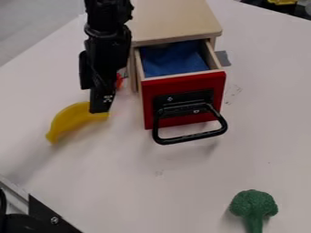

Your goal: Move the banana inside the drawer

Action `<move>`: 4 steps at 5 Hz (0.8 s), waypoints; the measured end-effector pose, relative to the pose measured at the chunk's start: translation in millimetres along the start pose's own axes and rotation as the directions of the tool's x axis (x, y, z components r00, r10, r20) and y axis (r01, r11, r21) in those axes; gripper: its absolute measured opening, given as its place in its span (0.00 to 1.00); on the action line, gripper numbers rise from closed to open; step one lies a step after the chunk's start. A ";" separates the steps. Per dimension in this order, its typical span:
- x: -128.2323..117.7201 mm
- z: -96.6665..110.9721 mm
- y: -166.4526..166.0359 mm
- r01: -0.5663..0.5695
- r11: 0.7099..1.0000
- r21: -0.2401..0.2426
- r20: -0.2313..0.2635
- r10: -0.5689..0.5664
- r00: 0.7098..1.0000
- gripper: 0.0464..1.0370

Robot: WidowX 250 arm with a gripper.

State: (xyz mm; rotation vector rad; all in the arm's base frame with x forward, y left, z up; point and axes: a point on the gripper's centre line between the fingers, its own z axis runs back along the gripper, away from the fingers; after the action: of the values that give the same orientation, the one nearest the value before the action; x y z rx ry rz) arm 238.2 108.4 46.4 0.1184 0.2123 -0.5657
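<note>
Pickup is judged not yet done: the banana [72,119] is seen beside the open drawer [182,76], one end at the gripper [100,109], whose spread cannot be told; secure grasping, then lifting, is needed

White table [152,191], yellow banana [72,117], wooden cabinet [176,20] with open red-fronted drawer [182,83], green toy broccoli [254,204]

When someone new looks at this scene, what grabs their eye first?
Probably the open drawer's bright red front with its black handle, near the middle, with blue cloth inside. Next, the yellow banana to the left, with the black robot hand right at it. Then the green toy broccoli at the lower right.
</note>
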 end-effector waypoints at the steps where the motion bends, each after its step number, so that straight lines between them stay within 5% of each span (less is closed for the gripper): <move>1: -11.0 -1.3 4.6 -0.013 1.000 -0.024 -0.016 0.013 1.000 0.96; 4: -17.3 -19.7 -1.2 0.019 1.000 -0.005 -0.050 -0.019 0.999 0.96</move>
State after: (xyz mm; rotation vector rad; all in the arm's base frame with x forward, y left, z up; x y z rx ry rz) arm 220.0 119.7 31.2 0.1263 0.2640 -0.5818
